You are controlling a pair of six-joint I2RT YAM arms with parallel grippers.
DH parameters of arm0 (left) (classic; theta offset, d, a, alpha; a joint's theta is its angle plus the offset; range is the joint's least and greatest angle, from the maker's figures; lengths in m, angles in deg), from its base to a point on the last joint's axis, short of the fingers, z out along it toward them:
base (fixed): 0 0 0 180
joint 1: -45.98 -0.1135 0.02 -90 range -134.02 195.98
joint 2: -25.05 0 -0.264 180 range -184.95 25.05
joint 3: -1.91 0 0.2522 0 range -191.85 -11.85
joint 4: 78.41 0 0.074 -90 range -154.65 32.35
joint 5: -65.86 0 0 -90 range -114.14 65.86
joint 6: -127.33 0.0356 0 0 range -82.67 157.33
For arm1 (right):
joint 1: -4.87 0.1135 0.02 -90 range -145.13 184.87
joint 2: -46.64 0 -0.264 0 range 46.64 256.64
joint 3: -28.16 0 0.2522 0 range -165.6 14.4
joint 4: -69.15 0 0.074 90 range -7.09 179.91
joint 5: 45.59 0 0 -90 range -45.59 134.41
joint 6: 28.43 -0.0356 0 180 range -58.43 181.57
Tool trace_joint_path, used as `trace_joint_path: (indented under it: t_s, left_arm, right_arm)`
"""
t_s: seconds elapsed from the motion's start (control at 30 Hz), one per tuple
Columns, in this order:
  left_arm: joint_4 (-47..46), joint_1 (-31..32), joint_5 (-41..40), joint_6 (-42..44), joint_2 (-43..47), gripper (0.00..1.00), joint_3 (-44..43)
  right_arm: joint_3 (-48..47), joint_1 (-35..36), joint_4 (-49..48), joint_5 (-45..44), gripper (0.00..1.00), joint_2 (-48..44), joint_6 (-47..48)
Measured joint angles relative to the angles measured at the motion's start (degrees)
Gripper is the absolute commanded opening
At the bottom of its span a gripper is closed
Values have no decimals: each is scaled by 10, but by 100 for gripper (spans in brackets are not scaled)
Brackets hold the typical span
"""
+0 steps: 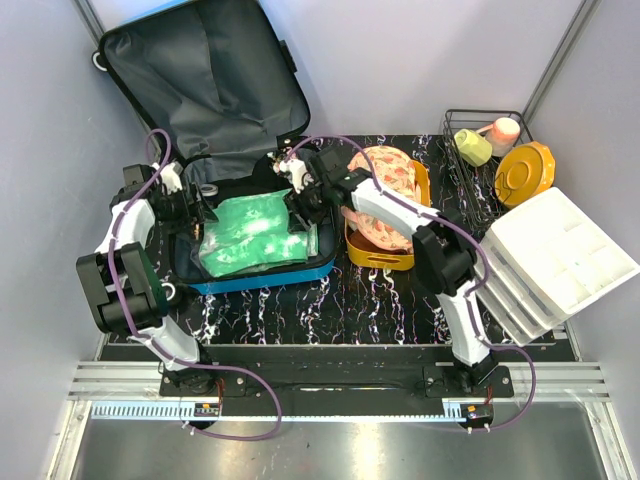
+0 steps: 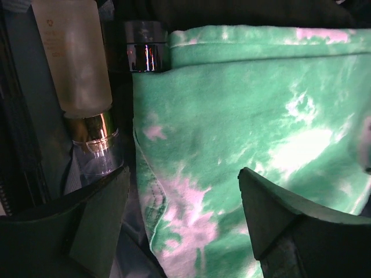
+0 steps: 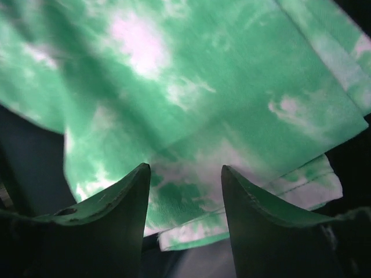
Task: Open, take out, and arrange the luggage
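Note:
The luggage [image 1: 262,279], a blue hard-shell case, lies open on the table with its grey-lined lid [image 1: 200,80] raised at the back. A folded green tie-dye garment [image 1: 255,232] fills its base. My left gripper [image 1: 198,214] is open at the garment's left edge; in the left wrist view the cloth [image 2: 249,104] lies under and between the spread fingers [image 2: 98,220]. My right gripper [image 1: 298,203] hovers at the garment's right edge, open, with the hem [image 3: 203,87] just beyond its fingertips [image 3: 130,191]. A frosted bottle [image 2: 72,58] and a small chrome-lidded jar [image 2: 146,49] lie left of the cloth.
An orange basket [image 1: 378,257] with a peach patterned item stands right of the case. Further right are a black wire rack [image 1: 478,165] holding cups, a yellow round lid [image 1: 525,172] and a white drawer unit [image 1: 555,255].

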State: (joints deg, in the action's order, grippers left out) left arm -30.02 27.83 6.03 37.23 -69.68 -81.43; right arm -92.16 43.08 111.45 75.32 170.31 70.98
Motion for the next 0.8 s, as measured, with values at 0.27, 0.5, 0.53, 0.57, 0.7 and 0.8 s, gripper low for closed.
trace_joint_path:
  t_s: [0.27, 0.5, 0.53, 0.57, 0.7, 0.8]
  left_arm:
    - [-23, 26, -20, -30, -17, 84, 9]
    - [-39, 59, -67, -46, -49, 99, 42]
    - [-45, 61, -70, -50, -48, 99, 44]
    - [-50, 65, -75, -56, -47, 99, 47]
    - [-63, 71, -86, -71, -47, 99, 52]
    - [-74, 72, -76, -78, -47, 87, 57]
  right_arm:
    - [-48, 6, 50, -46, 52, 62, 12]
    - [-58, 9, 73, -79, 50, 63, 12]
    - [-58, 9, 74, -79, 51, 63, 12]
    - [-58, 9, 74, -79, 51, 63, 12]
    - [-57, 8, 73, -79, 51, 63, 12]
    - [-57, 8, 74, -78, 53, 63, 12]
